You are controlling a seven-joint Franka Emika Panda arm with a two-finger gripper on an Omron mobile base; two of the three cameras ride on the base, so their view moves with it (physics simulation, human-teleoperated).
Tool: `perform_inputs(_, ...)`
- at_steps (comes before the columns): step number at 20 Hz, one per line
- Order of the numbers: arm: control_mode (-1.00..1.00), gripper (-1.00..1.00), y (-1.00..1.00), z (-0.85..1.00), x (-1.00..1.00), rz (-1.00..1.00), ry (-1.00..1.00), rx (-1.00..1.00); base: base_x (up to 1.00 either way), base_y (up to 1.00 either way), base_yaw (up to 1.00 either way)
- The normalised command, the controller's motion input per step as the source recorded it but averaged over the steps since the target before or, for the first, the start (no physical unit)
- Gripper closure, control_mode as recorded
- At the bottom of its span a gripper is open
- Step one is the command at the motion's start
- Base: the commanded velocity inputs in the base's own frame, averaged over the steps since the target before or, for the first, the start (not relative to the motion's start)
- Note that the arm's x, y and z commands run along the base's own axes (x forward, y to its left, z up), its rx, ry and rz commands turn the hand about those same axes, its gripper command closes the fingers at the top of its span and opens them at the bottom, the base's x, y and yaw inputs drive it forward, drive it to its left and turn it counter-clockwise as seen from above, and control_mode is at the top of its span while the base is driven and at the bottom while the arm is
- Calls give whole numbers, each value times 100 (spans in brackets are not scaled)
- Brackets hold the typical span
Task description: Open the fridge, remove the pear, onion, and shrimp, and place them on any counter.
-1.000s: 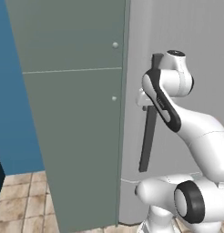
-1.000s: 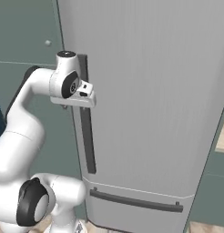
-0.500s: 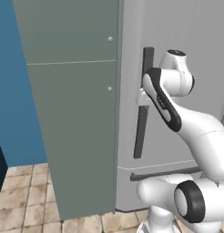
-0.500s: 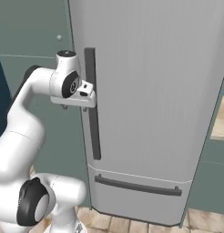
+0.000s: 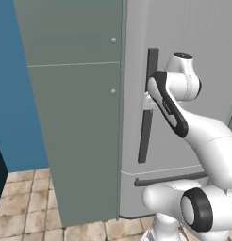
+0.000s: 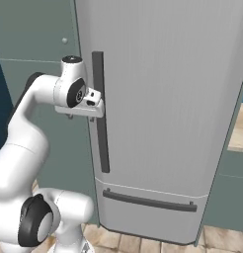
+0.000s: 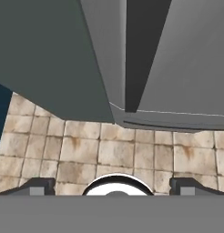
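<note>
Right now I have the fridge (image 6: 168,99) square in front of me, its brushed light-grey door shut, and my gripper (image 6: 89,106) sits up against the long dark vertical handle (image 6: 100,113) at roughly its middle. From the right base camera the hand reads as a small white block pressed close to the left edge of that bar; from the left base camera the gripper (image 5: 147,101) is mostly hidden behind my own forearm, beside the handle (image 5: 147,108). Whether the fingers actually touch the bar I cannot tell from either side.

On the hand camera I am looking down along the handle (image 7: 143,50) toward the tan tiled floor (image 7: 109,150), and the two dark fingertips (image 7: 38,186) stand far apart at the bottom corners, so the jaws are spread wide with nothing between them.

Below the main door I see the bottom drawer with its dark horizontal bar (image 6: 148,200). To the fridge's left stands the grey-green cabinet (image 5: 80,117) with two small round knobs (image 5: 113,40), and beyond it a blue wall (image 5: 14,108).

I can read no brand, label or lettering on the fridge door, the cabinet or the handle; a faint mark on my forearm's dark band is too small to make out.
</note>
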Motion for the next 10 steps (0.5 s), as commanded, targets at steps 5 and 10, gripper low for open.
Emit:
perform_inputs(5,-100,-100,-30,-12,-2,0,-26,9,-2,-4,0)
perform_inputs(10,-100,-100,-16,1,0,-5,-49,10,0,0,0)
